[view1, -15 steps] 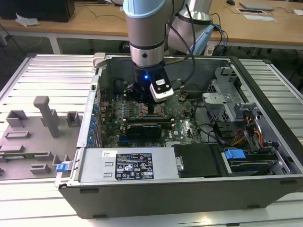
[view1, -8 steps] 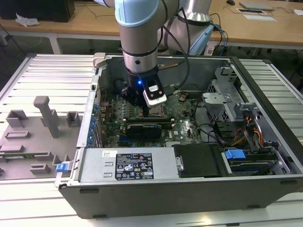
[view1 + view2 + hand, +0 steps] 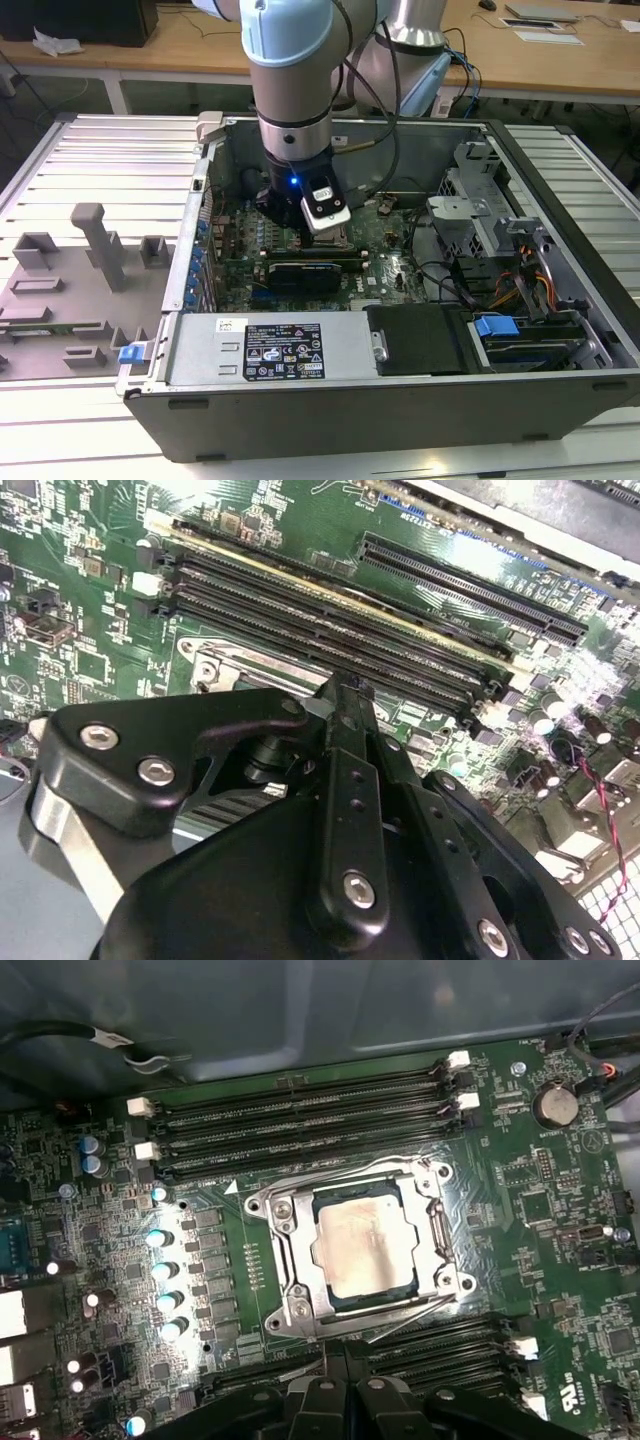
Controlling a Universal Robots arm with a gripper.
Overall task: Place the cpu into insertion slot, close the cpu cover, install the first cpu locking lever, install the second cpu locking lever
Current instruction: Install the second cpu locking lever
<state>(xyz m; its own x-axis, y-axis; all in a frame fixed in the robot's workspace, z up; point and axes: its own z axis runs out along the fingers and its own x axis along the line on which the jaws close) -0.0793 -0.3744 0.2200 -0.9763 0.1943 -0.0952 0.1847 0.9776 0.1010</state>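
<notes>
In the first wrist view the cpu (image 3: pixel 362 1245), a square chip with a dull silver top, lies flat in the insertion slot (image 3: pixel 443 1222). The cpu cover (image 3: pixel 298 1282), a silver windowed frame, is folded down around it. Thin wire levers (image 3: pixel 415 1317) run low along the frame's edges; whether they are latched I cannot tell. My gripper (image 3: pixel 345 1355) hovers just beside the socket's edge, its black fingers pressed together. In the second wrist view the gripper (image 3: pixel 345 690) tip sits at the silver frame (image 3: pixel 240 665). In the exterior view the gripper (image 3: pixel 292 222) reaches down into the open computer case.
Long black memory slots (image 3: pixel 300 1120) flank the socket on both sides. A black expansion card (image 3: pixel 305 272) lies in front of the arm, a power supply (image 3: pixel 260 350) along the case's near wall, and drive bays (image 3: pixel 520 330) on the exterior view's right. Grey fixtures (image 3: pixel 90 240) stand outside the case.
</notes>
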